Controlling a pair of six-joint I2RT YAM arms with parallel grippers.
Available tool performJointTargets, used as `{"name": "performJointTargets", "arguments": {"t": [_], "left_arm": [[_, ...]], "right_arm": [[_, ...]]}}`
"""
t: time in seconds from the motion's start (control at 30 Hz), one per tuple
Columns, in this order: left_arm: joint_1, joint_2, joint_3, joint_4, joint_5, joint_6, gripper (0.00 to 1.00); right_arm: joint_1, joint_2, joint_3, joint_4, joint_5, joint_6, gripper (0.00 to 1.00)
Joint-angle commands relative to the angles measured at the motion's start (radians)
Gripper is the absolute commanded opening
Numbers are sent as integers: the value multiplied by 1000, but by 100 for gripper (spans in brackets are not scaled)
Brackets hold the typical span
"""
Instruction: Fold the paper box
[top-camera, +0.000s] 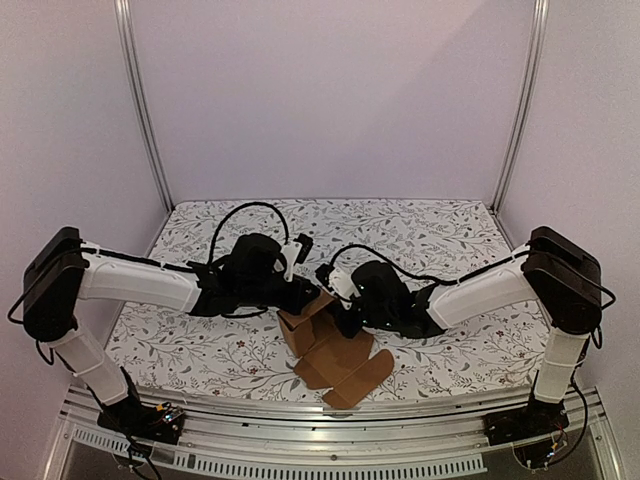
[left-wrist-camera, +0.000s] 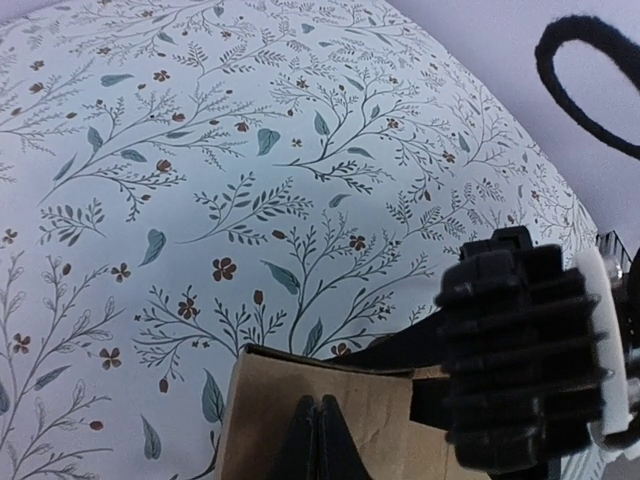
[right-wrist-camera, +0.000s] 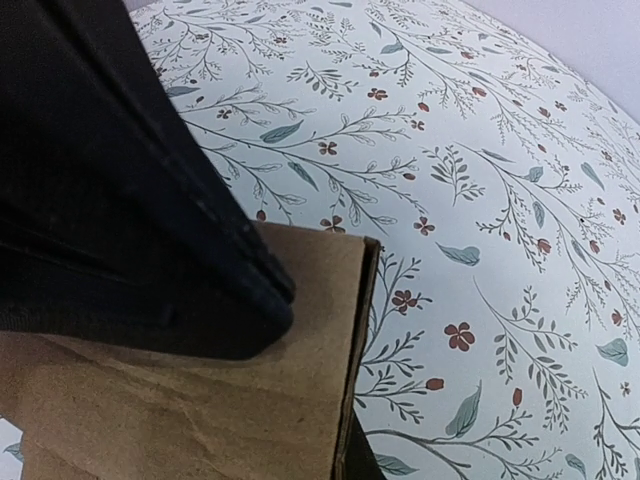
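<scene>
The paper box (top-camera: 340, 362) is a brown die-cut cardboard piece lying near the table's front edge, with one part (top-camera: 303, 328) folded upright. Both arms meet over that raised part. My left gripper (top-camera: 311, 297) is shut, and in the left wrist view its joined fingertips (left-wrist-camera: 318, 415) rest against the face of the cardboard panel (left-wrist-camera: 375, 410). My right gripper (top-camera: 336, 305) is shut on the panel's edge (right-wrist-camera: 352, 340); only one dark finger (right-wrist-camera: 358, 462) shows behind the cardboard. The black wedge (right-wrist-camera: 150, 250) across the right wrist view is the left gripper's fingers.
The table carries a white cloth with a leaf and flower print (top-camera: 420, 235). A metal rail (top-camera: 330, 415) runs along the front edge just below the cardboard. Upright posts (top-camera: 145, 110) and pale walls close the back and sides. The right gripper's ribbed body (left-wrist-camera: 530, 360) crowds the left wrist view.
</scene>
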Motion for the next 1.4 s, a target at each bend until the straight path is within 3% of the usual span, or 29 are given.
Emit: {"name": "performJointTargets", "arguments": {"t": [0.0,0.43,0.67,0.93,1.17,1.33,1.37], "left_arm": [[11,30,-29,27,35,-12,0],[11,73,-51,34,52,-23,0],[11,52,-55,18,46,-16,0],[11,40,-54,9,47,-12,0],[11,33,-48,0,59,-14,0],[11,34,-48,-2,62,-16,0],[11,34,-48,-2,62,-16,0]], "right_arm": [[-6,24,-33,66,-5,11,0],[-6,80,-116,320,21,98,20],[-6,133,-133,496,46,100,20],[-6,202,-101,577,72,104,17],[-6,252,-82,626,70,112,0],[-5,275,-86,651,83,115,1],[-5,277,-87,656,84,117,7]]}}
